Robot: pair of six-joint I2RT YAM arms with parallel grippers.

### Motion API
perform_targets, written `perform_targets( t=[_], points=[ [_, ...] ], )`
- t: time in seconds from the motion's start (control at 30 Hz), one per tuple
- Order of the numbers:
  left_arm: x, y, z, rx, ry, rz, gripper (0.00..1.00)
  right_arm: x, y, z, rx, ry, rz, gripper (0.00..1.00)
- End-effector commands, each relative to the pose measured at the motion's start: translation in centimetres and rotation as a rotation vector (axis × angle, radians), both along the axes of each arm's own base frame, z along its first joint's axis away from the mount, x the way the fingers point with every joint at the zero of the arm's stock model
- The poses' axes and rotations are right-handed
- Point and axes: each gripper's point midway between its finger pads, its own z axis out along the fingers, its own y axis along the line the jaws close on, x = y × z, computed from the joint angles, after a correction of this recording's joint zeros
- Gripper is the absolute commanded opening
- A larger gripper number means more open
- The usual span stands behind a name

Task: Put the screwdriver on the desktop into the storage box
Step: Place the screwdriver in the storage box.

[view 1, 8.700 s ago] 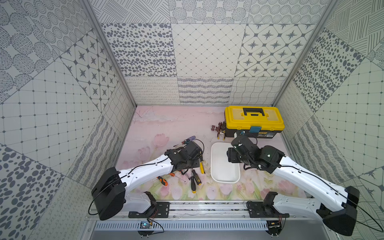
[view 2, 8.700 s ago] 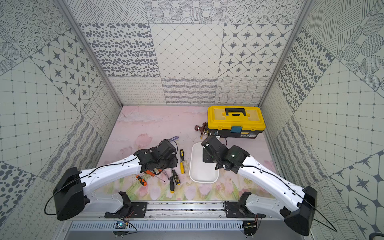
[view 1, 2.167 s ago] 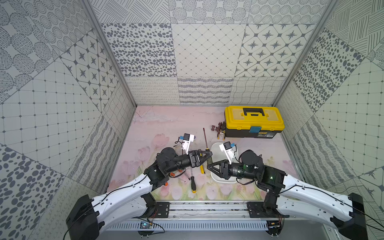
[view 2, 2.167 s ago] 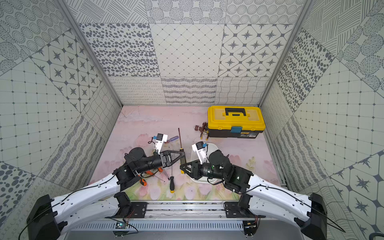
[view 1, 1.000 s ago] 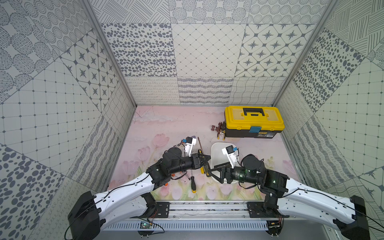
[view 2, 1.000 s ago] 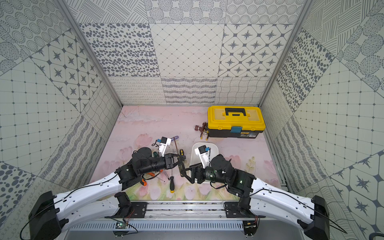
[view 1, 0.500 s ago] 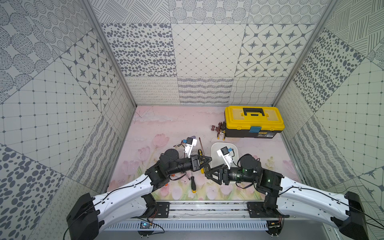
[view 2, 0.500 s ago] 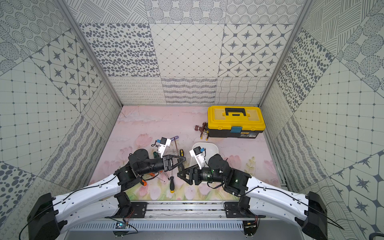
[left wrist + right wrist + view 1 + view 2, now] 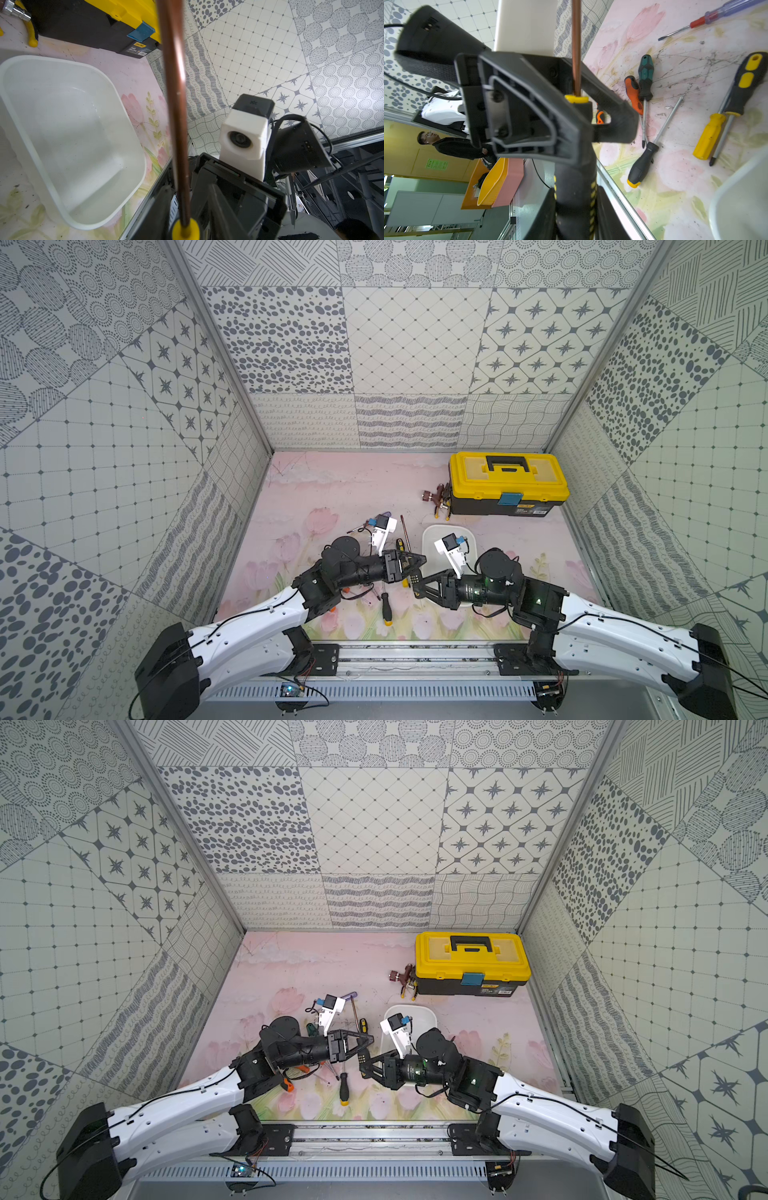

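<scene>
The screwdriver point(image 9: 576, 182) is held off the desktop point(image 9: 685, 62), roughly upright, just beside the empty storage box point(image 9: 72, 124). The right gripper point(image 9: 417, 588) jaws are closed on its handle. The left gripper point(image 9: 419, 562) jaws appear parted around the collar. Outstanding: carry over the box rim, lower, release. Other screwdrivers point(image 9: 708, 135) lie beside the box. Its interior is unobstructed.
</scene>
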Motion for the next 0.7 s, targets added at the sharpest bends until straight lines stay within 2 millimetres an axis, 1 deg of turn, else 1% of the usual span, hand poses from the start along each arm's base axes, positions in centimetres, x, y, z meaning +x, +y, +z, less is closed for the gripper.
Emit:
perform_targets(
  t=[0.0, 0.07, 0.17, 0.23, 0.33, 0.4, 0.47, 0.53, 0.67],
  points=[
    [1.3, 0.2, -0.9, 0.102, -0.028, 0.071, 0.69, 2.0, -1.3, 0.2, -0.062, -0.036, -0.125, 0.0],
    [2.1, 0.7, -2.4, 0.18, -0.021, 0.131, 0.76, 3.0, -2.4, -0.8, -0.138, -0.024, -0.202, 0.0],
    [3.2, 1.4, -4.1, 0.262, -0.006, 0.214, 0.79, 4.1, -4.5, -2.5, -0.256, 0.002, -0.315, 0.0],
    [3.8, 1.7, -5.0, 0.308, -0.004, 0.253, 0.79, 4.6, -6.2, -3.5, -0.327, 0.023, -0.392, 0.0],
    [4.6, 1.8, -5.9, 0.381, -0.017, 0.291, 0.78, 5.1, -9.0, -4.4, -0.434, 0.051, -0.505, 0.0],
    [5.1, 1.7, -6.4, 0.413, -0.017, 0.309, 0.77, 4.9, -10.6, -5.0, -0.502, 0.072, -0.548, 0.0],
    [5.3, 1.6, -6.8, 0.426, -0.003, 0.316, 0.77, 4.7, -11.7, -5.6, -0.553, 0.091, -0.578, 0.0],
    [5.2, 1.4, -7.3, 0.433, 0.006, 0.31, 0.76, 4.6, -12.2, -6.0, -0.579, 0.111, -0.593, 0.0],
    [4.7, 1.6, -8.2, 0.469, 0.013, 0.304, 0.76, 4.6, -12.1, -6.5, -0.608, 0.116, -0.592, 0.0]
  ],
)
